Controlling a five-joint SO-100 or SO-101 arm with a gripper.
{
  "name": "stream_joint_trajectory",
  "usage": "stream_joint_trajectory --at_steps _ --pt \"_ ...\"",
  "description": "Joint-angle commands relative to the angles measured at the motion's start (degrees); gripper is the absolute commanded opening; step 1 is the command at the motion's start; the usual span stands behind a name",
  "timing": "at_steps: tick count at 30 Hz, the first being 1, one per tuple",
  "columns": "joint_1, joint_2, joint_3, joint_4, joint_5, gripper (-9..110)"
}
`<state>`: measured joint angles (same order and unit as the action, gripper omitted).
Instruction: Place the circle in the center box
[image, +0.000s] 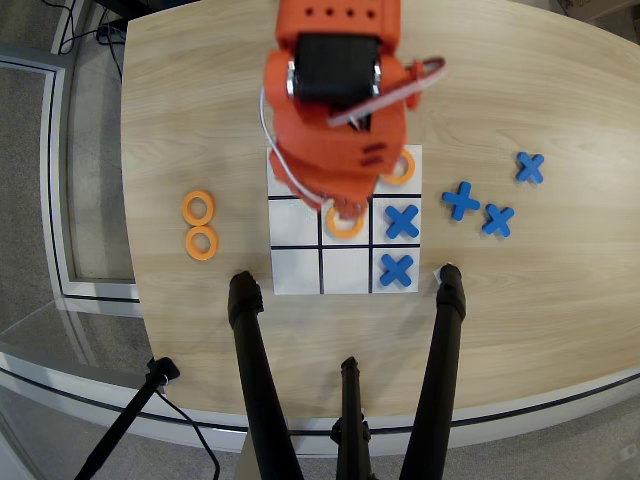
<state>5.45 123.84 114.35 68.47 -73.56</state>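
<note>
An orange ring (346, 235) lies in the center box (326, 241) of the white 3x3 board (295, 270). My orange gripper (343, 204) reaches down from the top of the overhead view, and its tip covers the ring's far edge. The arm's body hides the jaws, so I cannot tell whether they hold the ring. A second orange ring (404, 170) sits in the board's top right cell, partly under the arm. Two blue X pieces (402, 221) (397, 269) fill the middle right and bottom right cells.
Two spare orange rings (198, 208) (202, 243) lie on the wooden table left of the board. Three blue X pieces (461, 200) (498, 219) (530, 167) lie to its right. Black tripod legs (250, 340) (446, 320) rise at the near table edge.
</note>
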Motion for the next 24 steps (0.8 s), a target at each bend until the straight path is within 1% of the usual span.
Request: stream_joint_trajectory --at_steps 1,4,7,10,13,16,20,24 --pt "3.16 10.99 9.84 0.18 -2.29 9" --pt "6.59 19.51 20.65 -0.53 -6.15 9" --pt "8.53 29.27 32.96 -3.78 -10.2 9" --pt "8.7 41.22 44.74 -4.39 -14.15 9" --pt "6.5 52.56 54.58 -4.13 -14.5 8" --pt "5.98 58.27 60.03 -3.52 -14.24 6" --pt "9.32 66.88 66.88 -2.11 -14.06 0" --pt "14.15 68.55 69.08 1.05 -13.45 0"
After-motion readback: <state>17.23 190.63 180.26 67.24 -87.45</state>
